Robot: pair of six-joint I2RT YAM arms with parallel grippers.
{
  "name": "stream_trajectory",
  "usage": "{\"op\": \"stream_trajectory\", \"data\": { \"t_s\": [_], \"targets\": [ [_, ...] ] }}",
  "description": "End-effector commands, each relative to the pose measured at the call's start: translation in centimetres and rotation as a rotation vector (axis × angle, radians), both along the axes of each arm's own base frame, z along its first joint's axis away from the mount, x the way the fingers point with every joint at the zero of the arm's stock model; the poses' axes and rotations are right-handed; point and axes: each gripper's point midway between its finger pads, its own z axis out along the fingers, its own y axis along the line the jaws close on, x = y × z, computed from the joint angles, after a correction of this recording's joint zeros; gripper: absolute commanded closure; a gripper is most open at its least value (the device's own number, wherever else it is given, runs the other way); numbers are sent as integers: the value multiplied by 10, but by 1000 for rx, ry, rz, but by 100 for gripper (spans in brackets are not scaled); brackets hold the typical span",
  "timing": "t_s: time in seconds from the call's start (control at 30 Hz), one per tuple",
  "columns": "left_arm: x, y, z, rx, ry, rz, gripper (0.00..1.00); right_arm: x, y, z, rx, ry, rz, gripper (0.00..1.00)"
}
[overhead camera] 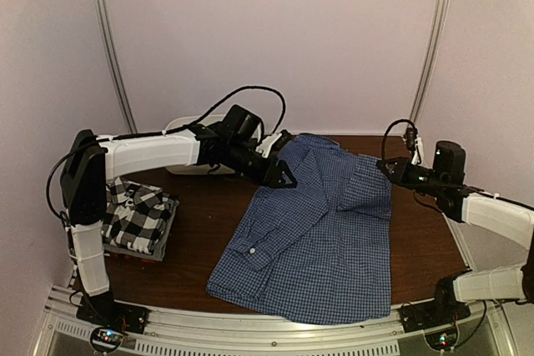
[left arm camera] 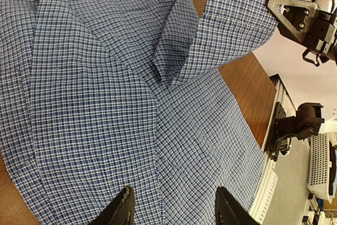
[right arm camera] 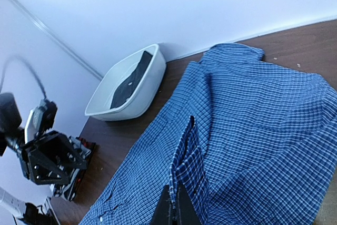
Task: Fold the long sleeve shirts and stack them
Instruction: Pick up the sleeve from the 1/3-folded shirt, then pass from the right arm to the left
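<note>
The right gripper (right arm camera: 174, 209) is pinched fully together on one sleeve (left arm camera: 231, 25) of the blue-and-white check shirt (overhead camera: 317, 239). It holds the cuff end up off the table (overhead camera: 200, 223) at about 2 o'clock of the garment. From the grip the sleeve runs back down and folds across the shirt's body.

The left gripper (left arm camera: 176, 215) hangs over the same shirt at about 11 o'clock. Its two fingers (left arm camera: 120, 212) stand roughly half apart with nothing between them, and the checked cloth shows through the gap.

That one shirt lies spread over the middle of the table. Its hem is toward 6 o'clock and its collar end toward 12.

At 9 o'clock, well apart from it, one black-and-white plaid shirt (overhead camera: 138, 214) lies folded. It sits on top of a low pile (overhead camera: 163, 249) whose grey and red edges just show; how many pieces are in the pile cannot be told.

At 11 o'clock, against the back wall, stands one white oval basin (right arm camera: 142, 96) with one dark cloth (right arm camera: 129, 80) lying inside.
</note>
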Motion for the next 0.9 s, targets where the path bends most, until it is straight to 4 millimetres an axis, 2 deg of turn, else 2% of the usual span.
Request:
{"op": "stream_trajectory", "data": {
  "t_s": [0.0, 0.2, 0.37, 0.63, 0.87],
  "targets": [
    [-9, -16, 48, -122, -98, -98, 47, -19, 39, 31, -56, -118, 169, 100],
    [-23, -25, 57, -183, -126, -201, 46, -48, 89, 49, -72, -200, 366, 100],
    [-25, -33, 64, -217, -173, -265, 43, -65, 119, 49, -96, -207, 476, 100],
    [-30, -44, 72, -236, -246, -327, 40, -78, 142, 34, -130, -163, 565, 100],
    [-30, -53, 64, -215, -291, -342, 39, -85, 156, 30, -148, -152, 610, 100]
  ]
}}
